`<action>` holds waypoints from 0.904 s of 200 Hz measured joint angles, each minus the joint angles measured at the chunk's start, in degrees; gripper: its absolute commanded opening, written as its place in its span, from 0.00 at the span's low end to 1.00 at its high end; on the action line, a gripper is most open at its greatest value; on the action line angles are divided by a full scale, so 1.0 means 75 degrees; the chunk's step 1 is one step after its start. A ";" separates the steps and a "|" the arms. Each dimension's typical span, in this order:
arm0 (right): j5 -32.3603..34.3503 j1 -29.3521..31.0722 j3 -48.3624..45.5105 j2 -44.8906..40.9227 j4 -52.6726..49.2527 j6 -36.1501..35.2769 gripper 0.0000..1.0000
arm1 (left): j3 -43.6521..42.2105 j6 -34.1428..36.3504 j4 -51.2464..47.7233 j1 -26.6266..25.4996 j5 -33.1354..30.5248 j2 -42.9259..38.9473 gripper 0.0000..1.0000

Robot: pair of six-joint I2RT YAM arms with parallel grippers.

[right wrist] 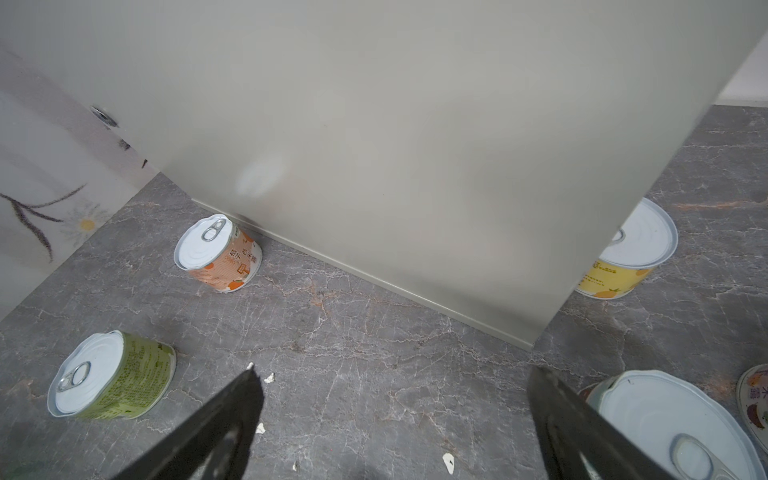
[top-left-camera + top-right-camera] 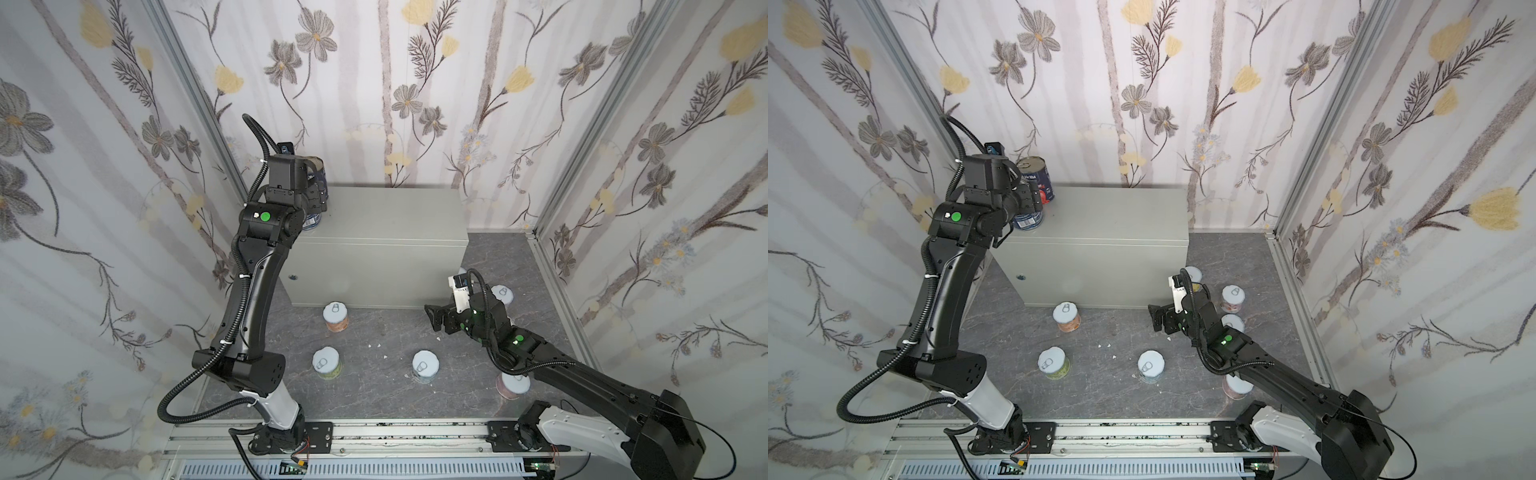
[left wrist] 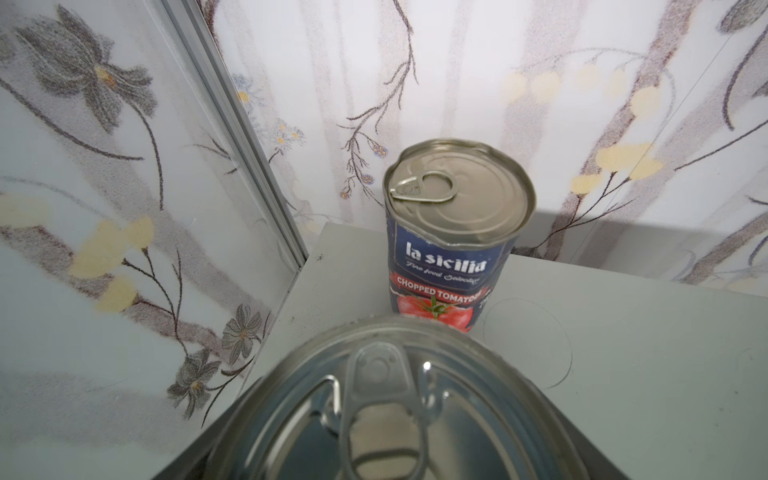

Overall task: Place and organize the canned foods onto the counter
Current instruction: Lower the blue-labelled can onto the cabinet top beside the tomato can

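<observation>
floral-papered walls (image 2: pixel 415 104) are enclosing the counter (image 2: pixel 386 216), where the left gripper (image 2: pixel 1032 199) is clamping a tall blue-labelled tin (image 2: pixel 1029 220) by its sides at the counter's front-left corner, just before the la sicilia tomato tin (image 3: pixel 453 232). the right gripper (image 1: pixel 392 374) is hanging wide open and empty before the counter's front, near short pull-tab cans (image 1: pixel 218 253); they are looking rigid, smooth and fairly light, best pinched across the body.

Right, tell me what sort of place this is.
Most likely a staged robot test cell, not a real kitchen: floral wallpaper panels in aluminium framing, two black robot arms bolted to a metal rail, and a light grey metal box standing in as a counter on grey marble-look flooring.
</observation>
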 measured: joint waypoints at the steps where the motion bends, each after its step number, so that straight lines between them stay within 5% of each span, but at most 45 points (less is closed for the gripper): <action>1: 0.0000 0.0000 0.0000 0.0000 0.0000 0.0000 1.00 | 0.0003 0.0000 0.0009 0.0000 -0.0003 0.0006 0.73; 181: 0.0000 0.0000 0.0061 0.0233 0.0064 -0.0119 1.00 | 0.0195 0.0076 0.0493 -0.0015 -0.0125 0.0507 0.88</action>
